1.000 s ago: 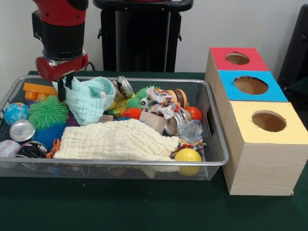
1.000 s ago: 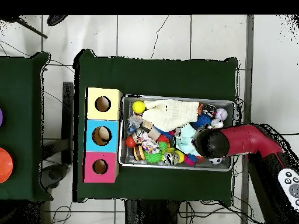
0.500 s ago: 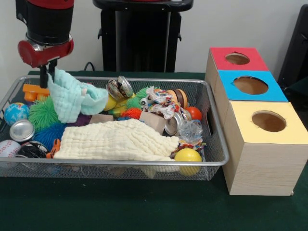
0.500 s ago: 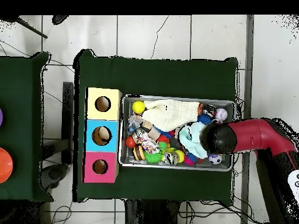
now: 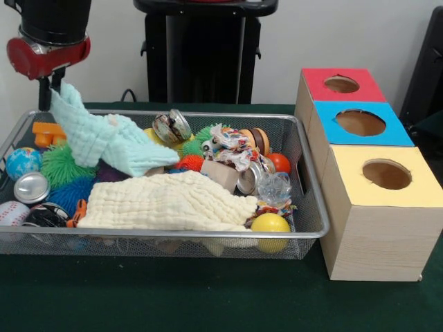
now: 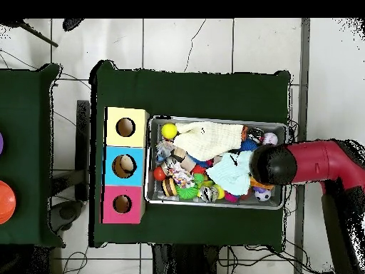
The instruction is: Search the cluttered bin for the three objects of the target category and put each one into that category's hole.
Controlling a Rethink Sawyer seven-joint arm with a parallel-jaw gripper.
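At the left end of the bin (image 5: 166, 114), the end effector (image 5: 48, 81) is closed on one corner of a pale green cloth (image 5: 104, 142), which is held up above the rim while its lower part drapes over the clutter. None of the three plush animals is seen in either view — no bear, tiger or duck can be made out among the green spiky balls (image 5: 67, 163), the cans (image 5: 31, 187), the rope toy (image 5: 230, 146) and the yellow ball (image 5: 270, 225). They are judged to lie hidden, perhaps beneath the green cloth or under the cream cloth (image 5: 166, 200) spread along the near side.

The step in hand is judged to be uncovering. It is done well if the green cloth is lifted fully clear of the toys before it is carried sideways, so that nothing is dragged or tipped over the rim. The cloth is best set down outside the bin on the green tabletop (image 5: 173, 297), or on a part already searched, not over the cream cloth. The red-topped box (image 5: 324, 86) with its hole (image 5: 341, 84) stands farthest back in the row, well apart from the end effector — nothing has been delivered there yet.
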